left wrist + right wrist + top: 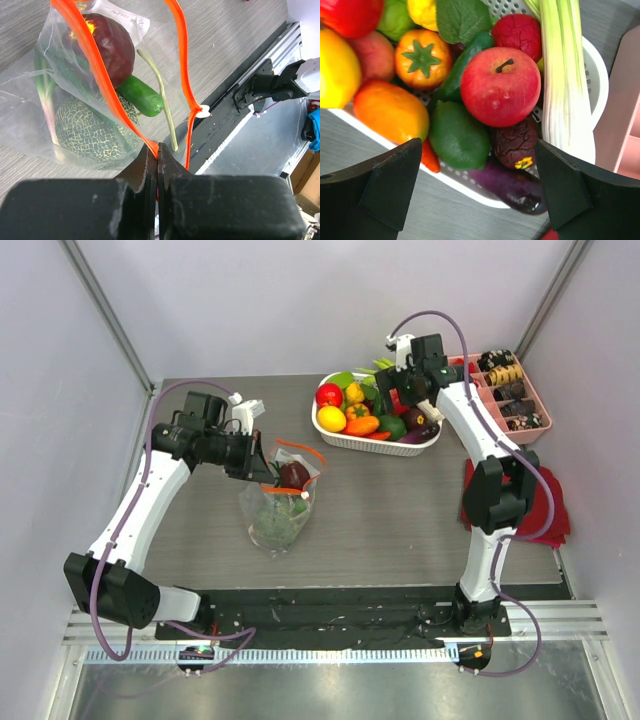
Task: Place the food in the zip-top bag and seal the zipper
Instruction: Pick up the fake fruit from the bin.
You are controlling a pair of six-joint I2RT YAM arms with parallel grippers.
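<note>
While left fingers (142, 172) pinch the zipper (95, 65), right fingers (385, 185) gape over the basket (598, 75).

One zip-top bag (250, 502), one white basket (370, 446), one pink tray (545, 410), one red cloth (545, 505), two arms (140, 505) (480, 435)

The only lettering in view is on the white patch (122, 16) near the mouth of the clear bag (20, 85), seen from the left wrist. It is a line or two of small dark print, tilted and crinkled with the plastic, and too small to make out. Nothing else in any view carries readable words, numbers or brand marks.
</note>
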